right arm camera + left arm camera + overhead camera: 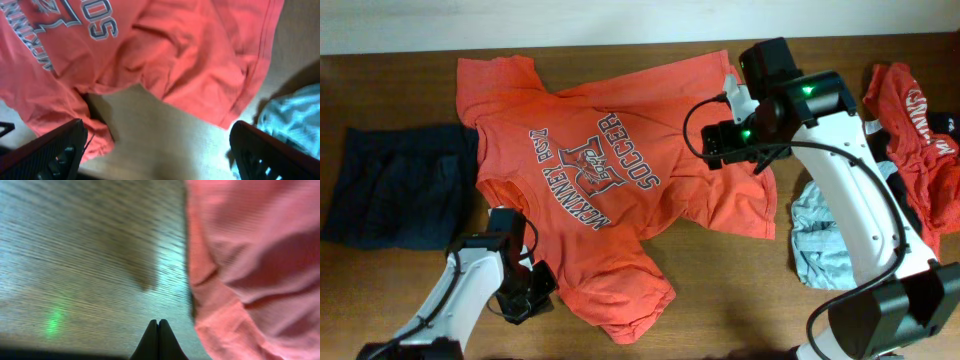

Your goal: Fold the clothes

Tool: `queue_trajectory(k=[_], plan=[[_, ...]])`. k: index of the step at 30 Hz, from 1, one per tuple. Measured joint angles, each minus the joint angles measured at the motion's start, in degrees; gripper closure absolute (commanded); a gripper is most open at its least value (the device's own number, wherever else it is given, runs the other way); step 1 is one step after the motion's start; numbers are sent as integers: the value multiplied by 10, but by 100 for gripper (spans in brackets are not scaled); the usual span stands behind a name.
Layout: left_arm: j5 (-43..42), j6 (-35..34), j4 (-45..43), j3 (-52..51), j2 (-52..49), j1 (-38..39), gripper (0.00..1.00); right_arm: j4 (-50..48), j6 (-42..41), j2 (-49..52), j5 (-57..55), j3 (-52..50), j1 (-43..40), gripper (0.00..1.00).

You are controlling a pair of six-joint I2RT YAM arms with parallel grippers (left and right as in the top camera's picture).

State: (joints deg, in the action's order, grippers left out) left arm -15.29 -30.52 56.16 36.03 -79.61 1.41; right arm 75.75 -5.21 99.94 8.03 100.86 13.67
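Barely started, I'd say: orange T-shirt (pixel 610 170) lay spread mid-table, rumpled, no fold yet. Left gripper (pixel 528 292) was pinched shut on nothing at its 7 o'clock hem. Right gripper (pixel 160 155) gaped wide, empty, over its 3 o'clock edge. Red tee (pixel 910 120) still heaped at 3 o'clock.

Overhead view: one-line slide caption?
Orange-red T-shirt lies print-up on the table; left fingers shut beside its edge, right fingers open over it, dark garment alongside.

Robot lab workbench, plain wood-grain table (pixel 720 290), white-and-black left arm (pixel 460 285) and right arm (pixel 850 190) reaching over it, clothes (pixel 600 160) spread beneath the right gripper (pixel 157 150), pale wall (pixel 620 20) beyond it.
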Motion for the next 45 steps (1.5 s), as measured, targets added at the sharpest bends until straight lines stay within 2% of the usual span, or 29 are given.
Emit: queue_trajectory(k=[7,15,21,27,32,34,37,40,41,45], plan=[[-21,32,1,0,43,0,99,9,-24,38,-1,-43,-40,0],[-50,59,-21,0,44,2,99,-65,-59,84,0,-203,-134,2],[-82,61,-61,0,44,41,97,-93,-67,86,11,-263,-188,3],[-90,56,-80,0,44,68,96,-156,-71,86,50,-320,-189,29],[-92,54,-80,0,44,69,96,-178,-71,86,69,-359,-189,41],[-92,54,-80,0,44,69,96,-180,-74,85,71,-365,-189,49],[-92,52,-83,0,44,69,96,-190,-81,82,71,-372,-189,74],[-92,52,-82,0,44,69,96,-195,-92,81,47,-375,-191,92],[-93,52,-83,0,44,69,96,-195,-101,81,29,-375,-191,96],[-94,52,-83,0,44,69,96,-196,-118,76,-13,-374,-204,96]])
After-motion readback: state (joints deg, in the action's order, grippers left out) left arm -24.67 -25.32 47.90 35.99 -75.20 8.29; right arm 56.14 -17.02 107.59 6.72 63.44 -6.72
